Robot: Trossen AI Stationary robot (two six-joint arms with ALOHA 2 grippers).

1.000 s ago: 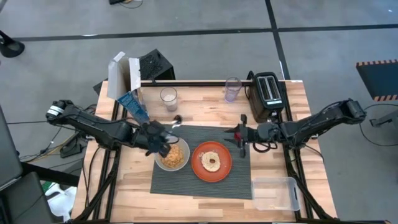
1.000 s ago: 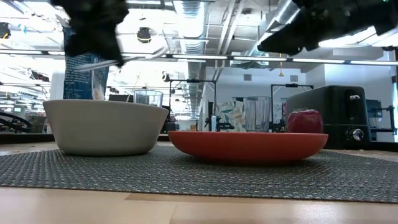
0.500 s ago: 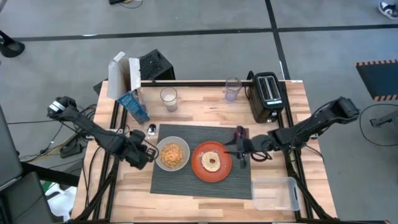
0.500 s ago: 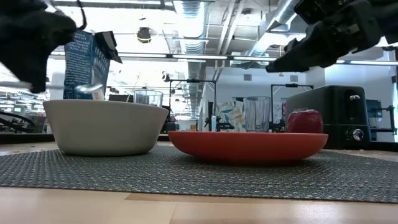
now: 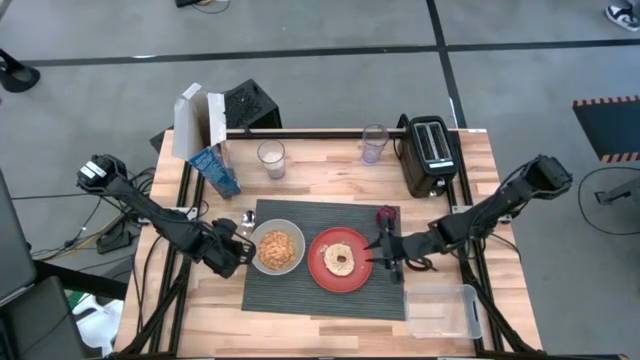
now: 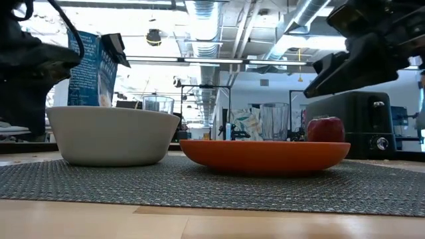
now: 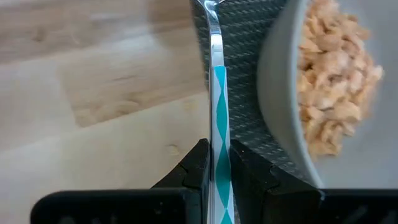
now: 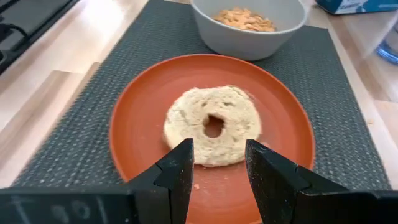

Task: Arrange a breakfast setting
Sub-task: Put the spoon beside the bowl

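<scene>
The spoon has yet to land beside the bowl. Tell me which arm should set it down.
Left. The left gripper is already shut on the spoon, holding it along the placemat edge beside the bowl. The right gripper hangs open by the plate, on the bowl's far side.

Overhead, table-level, two close wrist views.

Grey bowl [image 5: 277,248] of cereal and orange plate [image 5: 341,259] with bagel sit side by side on the dark placemat [image 5: 325,298].

Left gripper [image 5: 232,250] low, jaws clamped shut. Right gripper [image 5: 385,256] low, jaws parted.
</scene>
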